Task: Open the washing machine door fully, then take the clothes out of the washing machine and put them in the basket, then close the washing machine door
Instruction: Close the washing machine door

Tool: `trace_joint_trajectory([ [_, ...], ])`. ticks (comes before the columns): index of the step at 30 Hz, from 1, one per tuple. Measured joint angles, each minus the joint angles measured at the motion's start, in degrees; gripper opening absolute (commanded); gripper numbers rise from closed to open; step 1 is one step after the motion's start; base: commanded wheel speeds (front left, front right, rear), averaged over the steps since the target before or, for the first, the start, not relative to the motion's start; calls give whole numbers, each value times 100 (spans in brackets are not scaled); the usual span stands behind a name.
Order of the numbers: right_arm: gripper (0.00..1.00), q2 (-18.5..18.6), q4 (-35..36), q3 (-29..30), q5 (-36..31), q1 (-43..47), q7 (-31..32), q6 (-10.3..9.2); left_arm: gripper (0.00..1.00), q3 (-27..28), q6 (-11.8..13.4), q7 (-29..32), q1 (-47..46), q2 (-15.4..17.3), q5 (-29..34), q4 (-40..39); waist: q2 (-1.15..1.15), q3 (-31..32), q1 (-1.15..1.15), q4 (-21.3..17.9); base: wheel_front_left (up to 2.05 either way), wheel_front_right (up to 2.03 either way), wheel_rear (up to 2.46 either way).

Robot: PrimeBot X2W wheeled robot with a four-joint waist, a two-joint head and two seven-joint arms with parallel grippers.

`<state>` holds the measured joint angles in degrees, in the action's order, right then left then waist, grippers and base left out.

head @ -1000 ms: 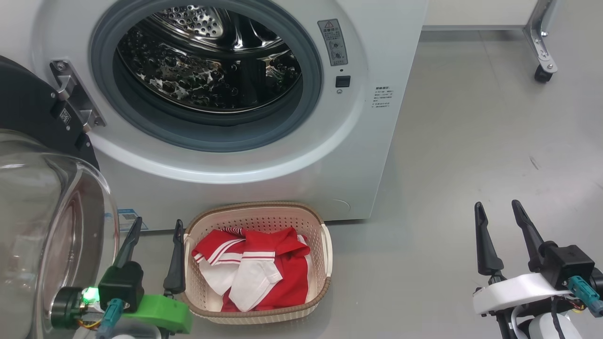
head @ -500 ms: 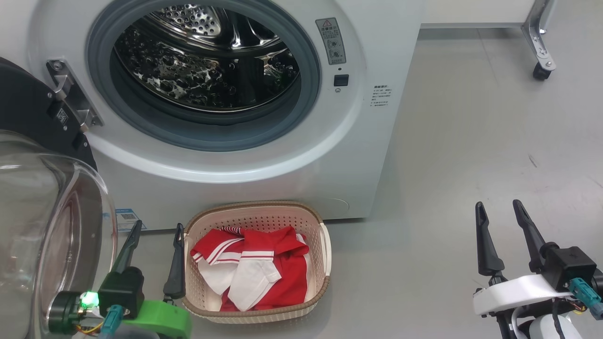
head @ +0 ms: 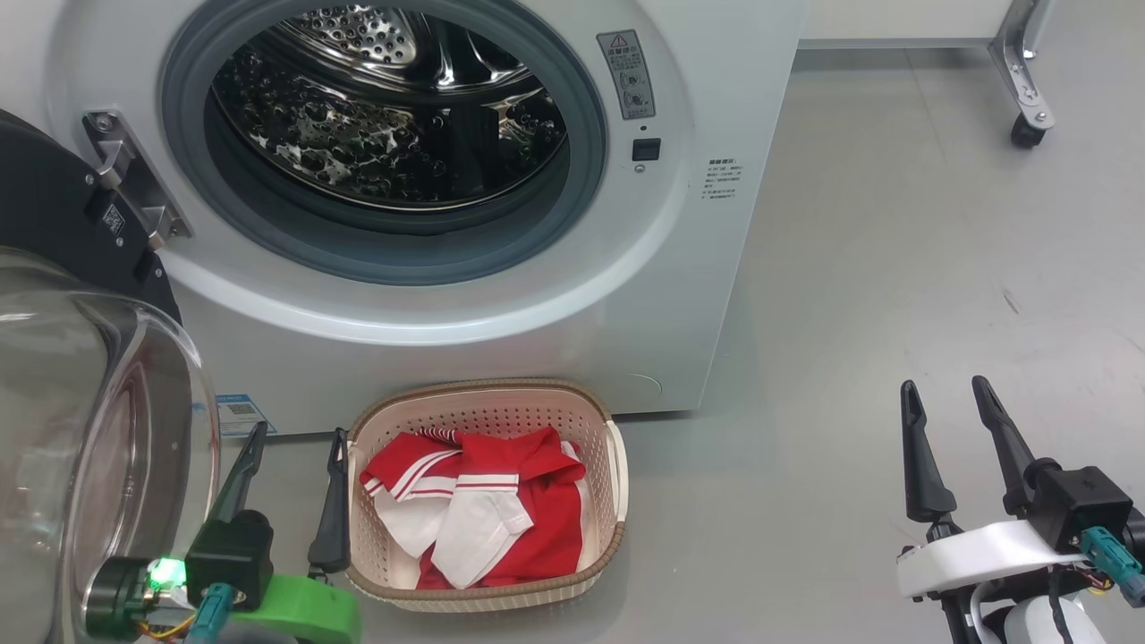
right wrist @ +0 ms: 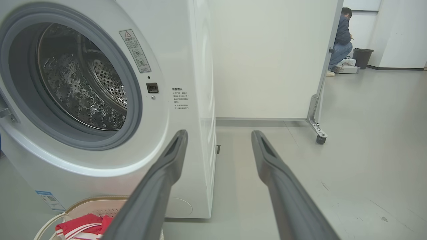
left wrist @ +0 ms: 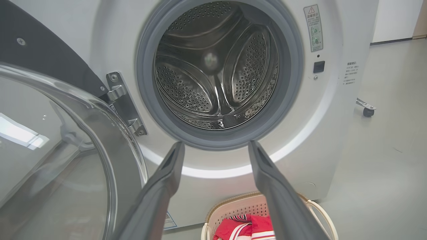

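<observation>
We see the washing machine [head: 626,295] at the far left of the scene, its round opening uncovered. The washing machine door [head: 54,206] is swung wide to the left on its metal hinge [head: 134,179], and its clear glass bowl [head: 98,420] bulges toward us at the near left. Inside the grey rubber ring [head: 572,197] the steel drum [head: 385,116] looks empty to us, though in the head view its nearest lower part is hidden behind the ring. The basket [head: 483,391] sits on the grey floor [head: 850,313] just in front of the machine, below the opening. The clothes [head: 528,519] lie bunched inside it, red with white panels and striped trim.

The left gripper [head: 299,431] hovers low between the glass bowl and the basket, its fingers spread apart and holding nothing. Its right finger stands just beside the basket's left wall, and we cannot tell whether they touch. The right gripper [head: 944,385] hangs well off to the near right over the floor, its fingers likewise parted and empty. At the far right a wheeled frame [head: 1024,89] stands on the floor, and in the right wrist view a person [right wrist: 342,36] crouches in the distance beyond it.
</observation>
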<state>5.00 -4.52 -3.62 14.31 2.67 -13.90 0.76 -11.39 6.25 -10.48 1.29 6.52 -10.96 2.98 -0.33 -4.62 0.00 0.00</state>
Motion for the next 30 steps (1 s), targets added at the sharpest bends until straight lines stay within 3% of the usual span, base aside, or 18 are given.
trace_joint_trajectory([
  [15, 100, -8, 75, -49, 0, 12, 5, -1, 100, 25, 2, 141, 48, -4, 149, -222, 0, -61, 0, 27, -47, 47, 0],
  [30, 100, -36, 103, -11, 18, 12, 7, -49, 100, 13, 9, 235, 69, -15, 155, -375, 0, -123, 0, -7, -104, 104, 0],
])
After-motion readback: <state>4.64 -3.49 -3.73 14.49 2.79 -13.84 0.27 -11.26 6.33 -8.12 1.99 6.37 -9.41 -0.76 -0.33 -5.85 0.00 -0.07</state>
